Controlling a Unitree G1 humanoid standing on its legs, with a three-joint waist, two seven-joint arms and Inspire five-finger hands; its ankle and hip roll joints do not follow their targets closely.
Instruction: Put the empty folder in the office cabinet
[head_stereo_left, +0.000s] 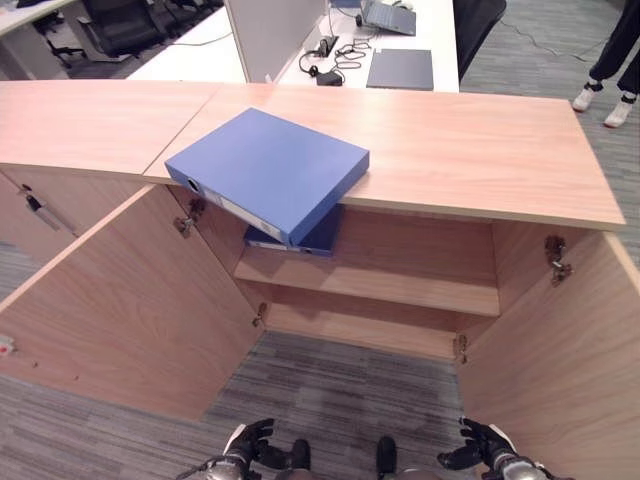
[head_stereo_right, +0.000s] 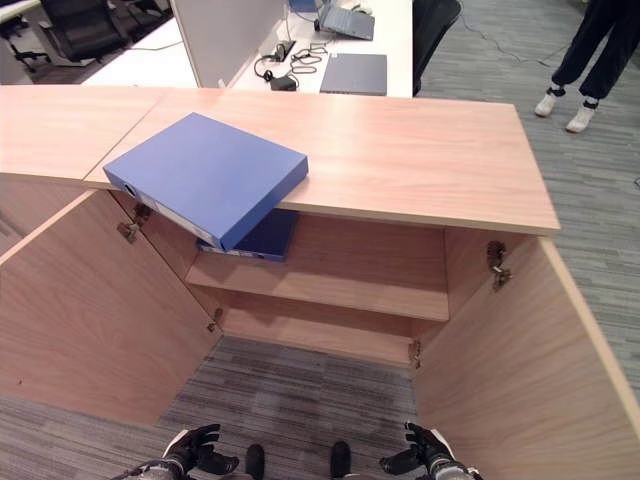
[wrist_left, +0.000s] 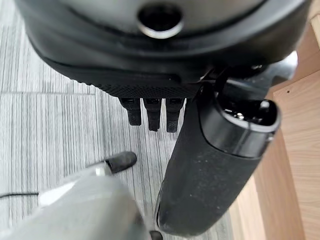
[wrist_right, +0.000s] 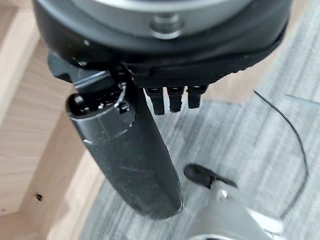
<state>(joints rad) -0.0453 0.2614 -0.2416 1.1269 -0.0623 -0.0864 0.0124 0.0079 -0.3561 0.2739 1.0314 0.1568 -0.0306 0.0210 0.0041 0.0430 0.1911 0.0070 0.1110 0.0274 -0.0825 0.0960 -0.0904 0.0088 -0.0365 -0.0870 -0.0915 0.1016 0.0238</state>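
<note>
A folder (head_stereo_left: 265, 170) lies on the cabinet (head_stereo_left: 480, 150) top's front edge, overhanging another folder (head_stereo_left: 318, 238) on the shelf (head_stereo_left: 400, 285) below.

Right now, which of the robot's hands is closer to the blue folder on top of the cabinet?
Left. The left hand hangs low, nearly below the blue folder; the right hand hangs low too, farther off to the right.

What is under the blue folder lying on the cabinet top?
Under the blue folder, overhanging the cabinet top, a second blue folder lies on the upper shelf; most of it is covered.

office, desks (head_stereo_left: 400, 30), swivel chairs (head_stereo_left: 120, 25), laptop (head_stereo_left: 388, 15)
</note>
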